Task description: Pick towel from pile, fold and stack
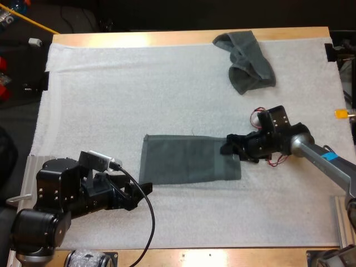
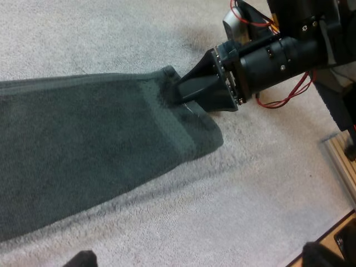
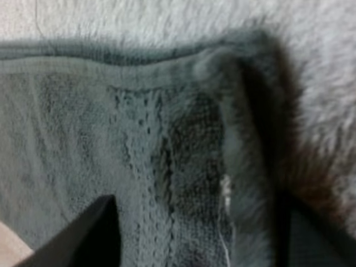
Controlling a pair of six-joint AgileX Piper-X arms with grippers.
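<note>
A dark grey-green towel (image 1: 189,160) lies flat in a long strip on the middle of the mat. My right gripper (image 1: 229,148) is down at its right end, near the far corner. In the right wrist view its fingers (image 3: 100,228) stand apart, open, with the towel's hemmed edge (image 3: 167,139) between them. The left wrist view has that gripper (image 2: 181,94) touching the towel's (image 2: 83,144) corner. My left gripper (image 1: 142,193) is open just off the towel's near left corner, holding nothing. A crumpled towel (image 1: 246,61) lies at the far right of the mat.
The white mat (image 1: 111,100) covers the table, with wide bare areas left of and in front of the flat towel. A wooden table edge (image 1: 222,256) runs along the front. A metal rail (image 2: 342,161) lies at the mat's right side.
</note>
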